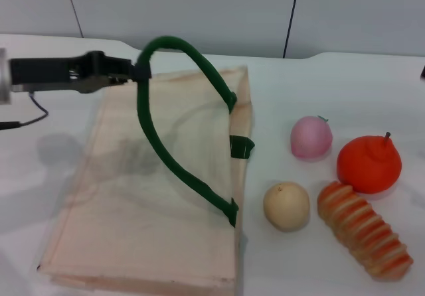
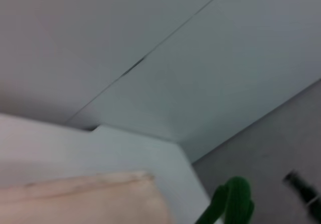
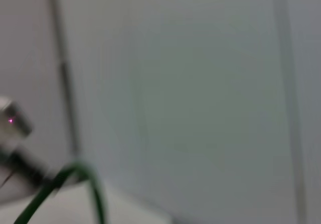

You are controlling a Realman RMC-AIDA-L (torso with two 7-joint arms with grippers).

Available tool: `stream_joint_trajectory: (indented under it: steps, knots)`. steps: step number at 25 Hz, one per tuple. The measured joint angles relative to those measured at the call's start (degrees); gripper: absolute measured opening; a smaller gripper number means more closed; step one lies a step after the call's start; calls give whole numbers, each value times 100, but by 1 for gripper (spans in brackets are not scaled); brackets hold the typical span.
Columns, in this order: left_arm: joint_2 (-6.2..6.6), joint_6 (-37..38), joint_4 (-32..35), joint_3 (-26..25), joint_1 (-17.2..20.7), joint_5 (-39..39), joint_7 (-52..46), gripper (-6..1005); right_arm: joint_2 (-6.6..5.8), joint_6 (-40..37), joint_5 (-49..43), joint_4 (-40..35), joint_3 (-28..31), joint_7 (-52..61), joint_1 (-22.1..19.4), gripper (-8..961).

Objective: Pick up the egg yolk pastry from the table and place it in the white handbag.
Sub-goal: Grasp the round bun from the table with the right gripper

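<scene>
The white handbag (image 1: 146, 203) lies flat on the table, left of centre in the head view. My left gripper (image 1: 133, 70) is shut on its dark green handle (image 1: 179, 110) and holds the loop raised above the bag. The handle also shows in the left wrist view (image 2: 230, 201) and the right wrist view (image 3: 75, 184). The egg yolk pastry (image 1: 286, 206), a pale cream ball, sits on the table just right of the bag's edge. My right gripper is out of the head view apart from a dark sliver at the right edge.
A pink ball (image 1: 311, 137), an orange-red fruit with a stem (image 1: 368, 163) and a ridged orange-striped bread roll (image 1: 364, 237) lie right of the pastry. A short green tab (image 1: 242, 147) lies against the bag's right edge. A wall stands behind the table.
</scene>
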Motion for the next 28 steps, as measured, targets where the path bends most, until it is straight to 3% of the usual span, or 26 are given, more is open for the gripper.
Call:
stream_joint_trajectory:
  steps: [3, 4, 5, 7, 15, 24, 28]
  knots:
    - [1, 459, -259, 0, 111, -363, 1, 132, 176, 490, -824, -692, 72, 405, 16, 874]
    - [7, 535, -278, 0, 132, -438, 1, 133, 379, 674, -1407, -1226, 66, 615, 48, 874]
    - [18, 615, -294, 0, 155, -515, 2, 133, 379, 674, -1407, -1226, 66, 615, 48, 874]
    - [36, 675, -306, 0, 181, -577, 0, 135, 521, 734, -1887, -1604, -58, 808, 93, 874]
    - [89, 643, -450, 0, 351, -608, -142, 143, 542, 539, -2265, -1741, -1138, 1239, 269, 873]
    - [107, 607, -472, 0, 433, -604, -216, 151, 537, -801, -2273, -1812, -3231, 1810, 336, 873]
    - [107, 608, -472, 0, 427, -610, -218, 155, 534, -1002, -2281, -1816, -3776, 1986, 405, 873]
